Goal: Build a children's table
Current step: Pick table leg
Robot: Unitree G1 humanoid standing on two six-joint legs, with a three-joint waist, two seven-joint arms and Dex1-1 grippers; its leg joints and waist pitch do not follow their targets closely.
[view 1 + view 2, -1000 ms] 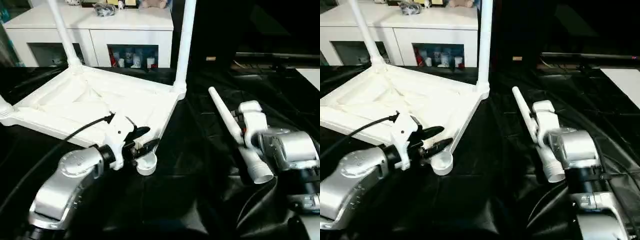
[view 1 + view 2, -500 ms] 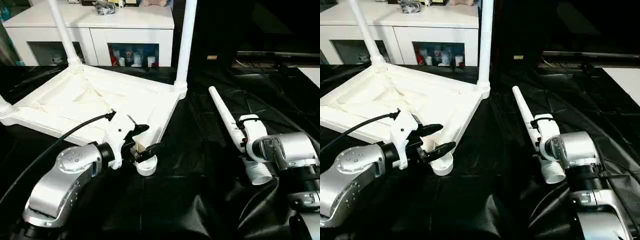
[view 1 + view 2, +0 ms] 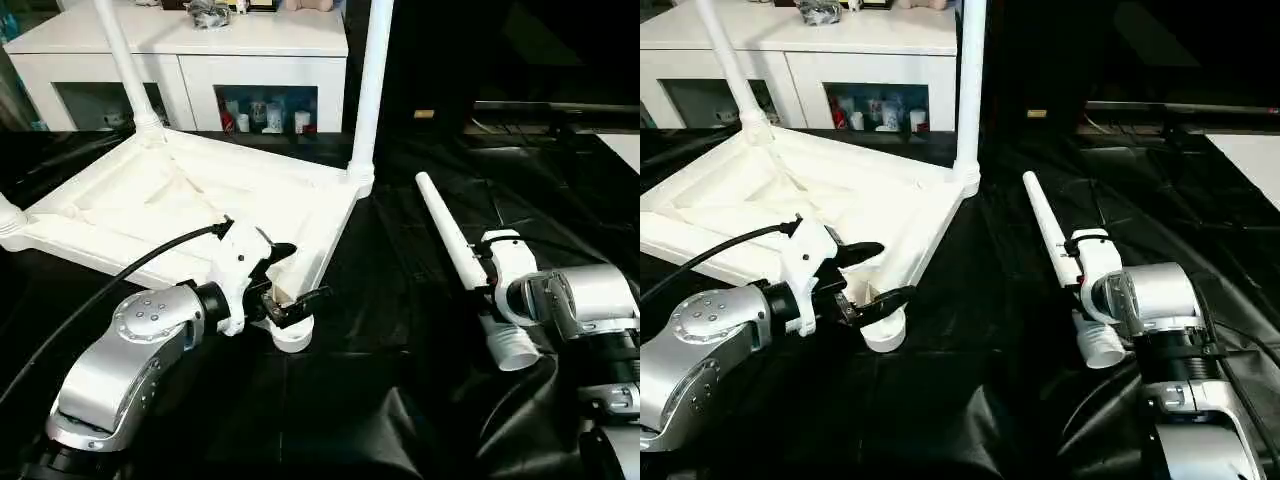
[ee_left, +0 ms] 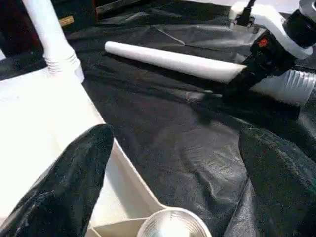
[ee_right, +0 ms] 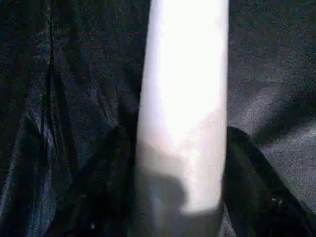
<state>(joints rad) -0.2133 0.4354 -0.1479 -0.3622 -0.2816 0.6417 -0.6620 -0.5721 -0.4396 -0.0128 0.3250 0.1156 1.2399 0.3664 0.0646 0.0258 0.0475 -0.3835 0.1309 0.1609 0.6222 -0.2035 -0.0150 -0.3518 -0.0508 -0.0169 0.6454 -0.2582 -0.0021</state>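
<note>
- Left gripper (image 3: 290,280): lower centre-left of the left eye view. Its two black fingers (image 4: 74,168) are spread wide, one over the table top (image 3: 150,195), the other out over the black sheet (image 3: 380,330). They straddle the empty corner socket (image 3: 292,330); contact with the rim cannot be made out.
- Right gripper (image 3: 1080,262): centre-right of the right eye view. Its dark fingers (image 5: 106,177) sit on either side of the loose leg (image 3: 455,245) and appear closed on it, though the contact is dim in the wrist view.
- Table top: upside down, left half of the frame, ribbed underside up, near corner pointing to the lower centre.
- Standing legs: one (image 3: 372,85) rises from the far corner at top centre; another (image 3: 122,60) at upper left.
- Loose leg: lies slanted on the sheet right of centre, thin end toward the upper centre, wide open end (image 3: 518,352) toward the lower right.
- Cabinet (image 3: 190,45): white, top left behind the table.
</note>
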